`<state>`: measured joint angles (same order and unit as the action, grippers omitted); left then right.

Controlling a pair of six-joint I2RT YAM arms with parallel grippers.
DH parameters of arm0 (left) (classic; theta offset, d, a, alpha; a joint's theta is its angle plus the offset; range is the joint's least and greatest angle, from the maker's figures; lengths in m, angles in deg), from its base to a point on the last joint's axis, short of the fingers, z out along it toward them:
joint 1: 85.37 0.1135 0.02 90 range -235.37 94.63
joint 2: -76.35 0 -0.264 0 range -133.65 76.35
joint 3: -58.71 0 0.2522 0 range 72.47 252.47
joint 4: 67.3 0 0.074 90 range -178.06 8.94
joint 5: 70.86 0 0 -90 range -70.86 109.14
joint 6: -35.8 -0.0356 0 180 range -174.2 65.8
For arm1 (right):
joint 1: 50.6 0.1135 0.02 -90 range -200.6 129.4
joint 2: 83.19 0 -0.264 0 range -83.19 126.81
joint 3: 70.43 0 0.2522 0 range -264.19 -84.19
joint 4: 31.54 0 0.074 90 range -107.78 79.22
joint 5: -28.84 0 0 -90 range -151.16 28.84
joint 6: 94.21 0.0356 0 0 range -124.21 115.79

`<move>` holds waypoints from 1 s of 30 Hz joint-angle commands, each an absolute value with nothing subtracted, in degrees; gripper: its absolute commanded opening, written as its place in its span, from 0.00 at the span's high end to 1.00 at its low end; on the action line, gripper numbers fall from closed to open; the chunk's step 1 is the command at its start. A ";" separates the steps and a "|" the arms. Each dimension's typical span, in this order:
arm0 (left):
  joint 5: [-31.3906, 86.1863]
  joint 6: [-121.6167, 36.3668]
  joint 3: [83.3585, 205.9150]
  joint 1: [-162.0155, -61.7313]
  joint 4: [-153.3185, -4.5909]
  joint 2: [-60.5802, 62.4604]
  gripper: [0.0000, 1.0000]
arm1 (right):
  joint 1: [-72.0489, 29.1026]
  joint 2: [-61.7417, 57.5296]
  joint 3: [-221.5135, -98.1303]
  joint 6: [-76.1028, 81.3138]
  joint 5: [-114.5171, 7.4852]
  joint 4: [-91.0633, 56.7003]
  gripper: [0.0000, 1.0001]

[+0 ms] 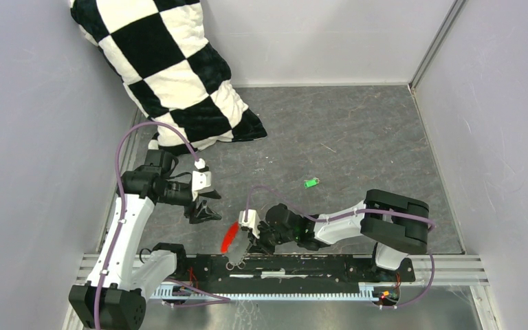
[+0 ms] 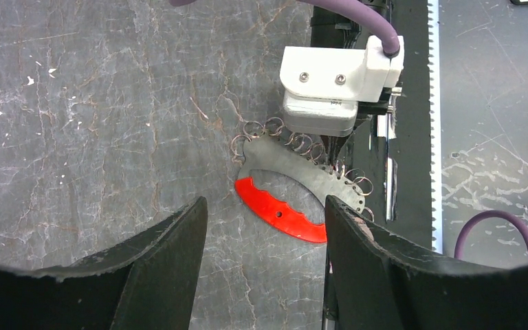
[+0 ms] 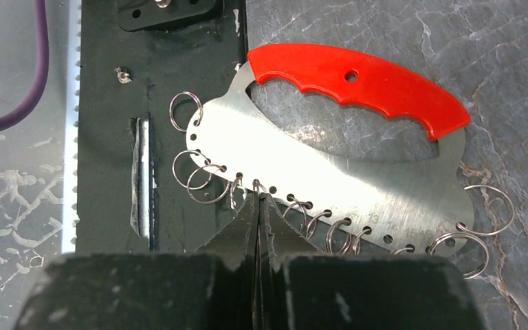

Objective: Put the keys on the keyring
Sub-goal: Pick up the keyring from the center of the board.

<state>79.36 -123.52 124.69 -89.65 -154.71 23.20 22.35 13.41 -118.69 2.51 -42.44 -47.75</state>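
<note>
Right tool is pressed together, tips sitting right on the ringed edge of the keyring — a flat silvery metal plate with a red plastic grip and small split rings set in holes along one edge. Can't tell whether a ring wire or the plate edge is actually nipped between the tips; nothing visibly holds them apart. My read: it's there to pin the plate so the rings don't wander during threading.

Keyring lies flat at the near edge of the grey tabletop. Its ringed edge overlaps the black rail, and the red grip faces the left.

Left tool is spread wide, hanging over the keyring from the left and touching nothing. Looks like it's left free for the key.

Small green-headed metal key lies on the tabletop, far and right of both tools, well apart from the keyring and on no ring. Threading hasn't started — fetching the key is the likely next step. Risk: the thin plate skids out from under the closed tips.
</note>
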 commanded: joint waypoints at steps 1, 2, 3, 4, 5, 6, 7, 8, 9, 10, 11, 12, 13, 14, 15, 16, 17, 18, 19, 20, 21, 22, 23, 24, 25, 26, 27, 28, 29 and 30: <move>80.08 -127.06 126.15 -89.69 -155.05 23.94 0.30 | 22.45 13.49 -121.46 2.61 -41.07 -50.16 0.99; 80.17 -127.18 126.23 -89.69 -155.06 23.86 0.30 | 22.44 12.94 -121.90 2.41 -41.26 -49.77 1.00; 80.24 -127.20 126.32 -89.69 -155.04 23.82 0.30 | 22.42 12.30 -122.28 2.16 -41.42 -49.24 1.00; 80.35 -127.20 126.42 -89.68 -155.06 23.75 0.30 | 22.40 11.43 -122.54 1.83 -41.55 -48.88 1.00; 80.44 -127.26 126.50 -89.68 -155.06 23.71 0.30 | 22.33 10.55 -122.88 1.56 -41.64 -48.35 1.00; 80.48 -127.28 126.52 -89.70 -155.06 23.66 0.30 | 22.25 9.81 -123.14 1.12 -41.84 -47.60 1.00; 80.57 -127.18 126.57 -89.71 -155.02 23.62 0.30 | 22.26 8.74 -123.59 0.56 -42.19 -46.80 1.00; 80.67 -127.27 126.54 -89.75 -155.06 23.55 0.30 | 22.21 7.83 -123.93 0.06 -42.74 -46.02 0.99; 80.93 -127.27 126.52 -89.81 -155.13 23.60 0.30 | 22.15 6.93 -124.23 -0.38 -43.29 -45.14 1.00; 81.04 -127.09 126.45 -89.80 -155.15 23.54 0.30 | 22.12 5.82 -124.64 -0.75 -44.14 -44.51 1.00; 81.09 -126.39 126.37 -89.80 -155.11 23.54 0.30 | 22.10 5.03 -124.91 -1.10 -45.12 -43.95 1.00; 81.10 -125.22 126.35 -89.77 -155.13 23.22 0.29 | 22.05 3.86 -125.15 -1.14 -45.96 -43.80 1.00; 81.13 -124.77 126.34 -89.86 -155.81 22.74 0.29 | 21.94 3.00 -125.43 -1.11 -46.69 -43.84 1.00; 81.18 -127.72 126.60 -89.91 -158.24 22.11 0.28 | 21.81 2.15 -125.99 -1.14 -46.95 -43.61 1.00; 81.33 -131.24 127.01 -89.91 -161.23 21.41 0.27 | 21.76 1.53 -126.99 -1.58 -46.87 -43.06 1.00; 81.55 -134.95 127.31 -89.86 -163.87 20.81 0.26 | 21.77 1.00 -128.03 -2.13 -46.89 -42.18 1.00; 81.90 -136.03 127.46 -89.99 -164.91 20.52 0.25 | 21.66 0.63 -129.48 -2.88 -46.80 -41.33 1.00; 82.25 -136.55 127.44 -90.07 -164.98 20.59 0.25 | 21.65 0.39 -130.58 -3.69 -46.75 -40.16 0.99; 82.69 -137.33 127.29 -90.11 -164.98 20.88 0.25 | 21.64 0.24 -132.11 -4.49 -46.80 -39.20 0.99; 83.37 -138.14 127.05 -90.12 -165.05 21.27 0.24 | 21.56 -0.04 -133.14 -5.82 -46.87 -38.13 1.00; 83.79 -139.10 126.65 -90.24 -165.00 21.95 0.23 | 21.48 -0.43 -134.34 -6.64 -46.94 -37.15 1.00; 84.16 -140.04 126.44 -90.41 -165.02 22.29 0.22 | 21.34 -0.65 -135.44 -7.24 -47.03 -36.41 1.00; 84.32 -140.56 126.25 -90.53 -165.00 22.35 0.22 | 21.32 -0.93 -136.27 -7.81 -47.13 -35.70 0.99; 84.38 -140.83 126.14 -90.74 -164.88 22.25 0.23 | 21.19 -1.34 -137.08 -8.30 -47.15 -35.32 1.00; 84.42 -140.75 126.40 -90.92 -164.83 21.80 0.24 | 21.21 -1.67 -137.87 -8.80 -47.17 -34.82 1.00; 84.48 -140.36 126.85 -90.92 -164.88 21.20 0.28 | 21.10 -1.90 -138.58 -9.23 -47.23 -34.23 1.00; 84.57 -140.03 127.46 -91.00 -164.94 20.55 0.31 | 20.98 -2.10 -139.41 -9.59 -47.24 -33.75 1.00; 84.71 -139.60 128.08 -91.08 -164.94 19.99 0.36 | 21.03 -2.25 -140.06 -10.02 -47.19 -33.37 1.00; 84.71 -139.40 128.56 -91.07 -165.00 19.65 0.40 | 21.04 -2.44 -140.50 -10.43 -47.15 -32.91 1.00; 84.89 -139.48 128.96 -91.16 -164.99 19.58 0.42 | 20.89 -2.52 -141.05 -10.76 -47.17 -32.62 1.00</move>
<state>82.29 -136.35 125.79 -90.87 -164.37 20.71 21.25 0.08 -136.85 -7.70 -46.74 -33.04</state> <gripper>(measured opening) 0.624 0.011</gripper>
